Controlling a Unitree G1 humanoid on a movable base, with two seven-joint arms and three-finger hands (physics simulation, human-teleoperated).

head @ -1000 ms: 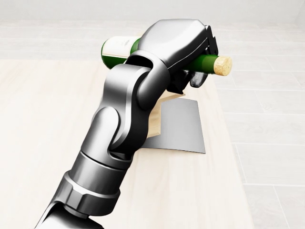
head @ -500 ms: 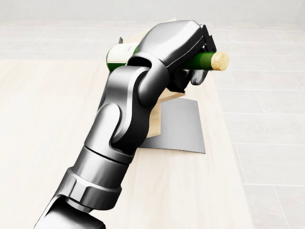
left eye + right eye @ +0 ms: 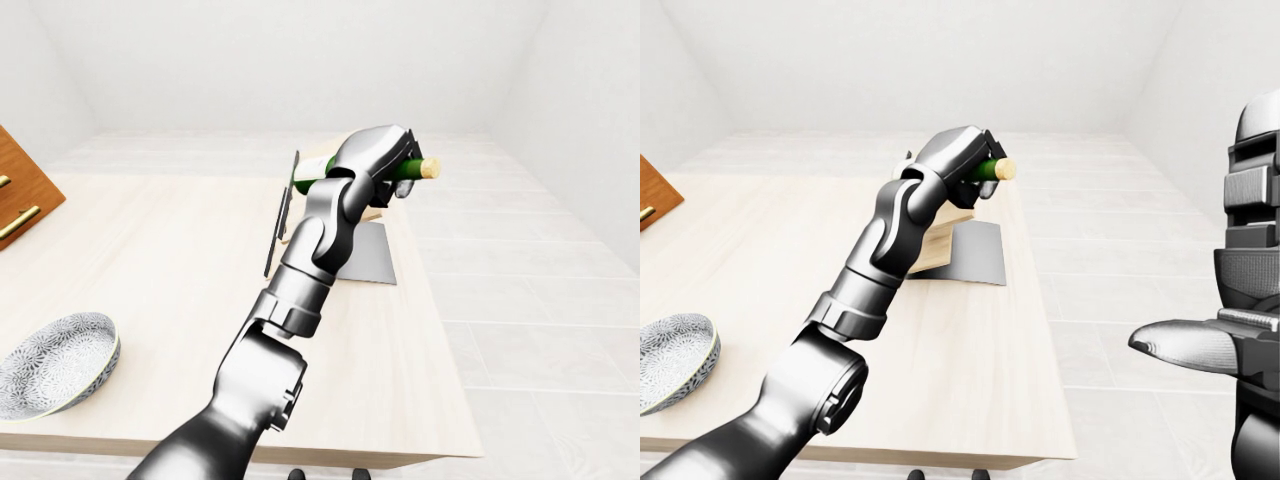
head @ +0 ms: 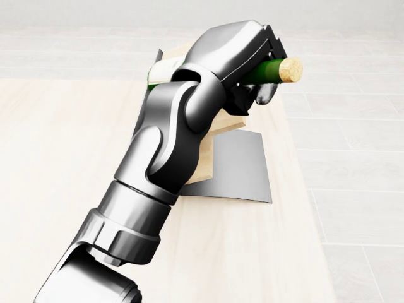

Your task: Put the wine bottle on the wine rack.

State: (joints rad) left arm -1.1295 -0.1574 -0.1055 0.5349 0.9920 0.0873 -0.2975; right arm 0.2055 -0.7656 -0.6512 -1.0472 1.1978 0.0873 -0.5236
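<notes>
A green wine bottle (image 4: 264, 71) with a cork (image 4: 291, 68) and a pale label (image 4: 165, 71) lies almost level in my left hand (image 4: 257, 81), cork towards the head view's right. The fingers are shut round the bottle's shoulder and neck. Directly below stands the wine rack (image 4: 240, 167), a pale wooden piece on a grey metal plate, on the light wooden table (image 4: 57, 164). My forearm hides most of the rack and the bottle's body. My right hand (image 3: 1185, 345) shows only at the right edge of the right-eye view, fingers extended and empty.
A patterned grey bowl (image 3: 55, 362) sits near the table's lower left corner in the left-eye view. A brown cabinet (image 3: 20, 195) with a handle is at the left edge. The table's right edge (image 3: 430, 330) runs close beside the rack, with tiled floor beyond.
My left hand has shifted a little up and tipped the cork end upward. The bottle's label end has slid further behind my arm. More of the rack's top now shows.
</notes>
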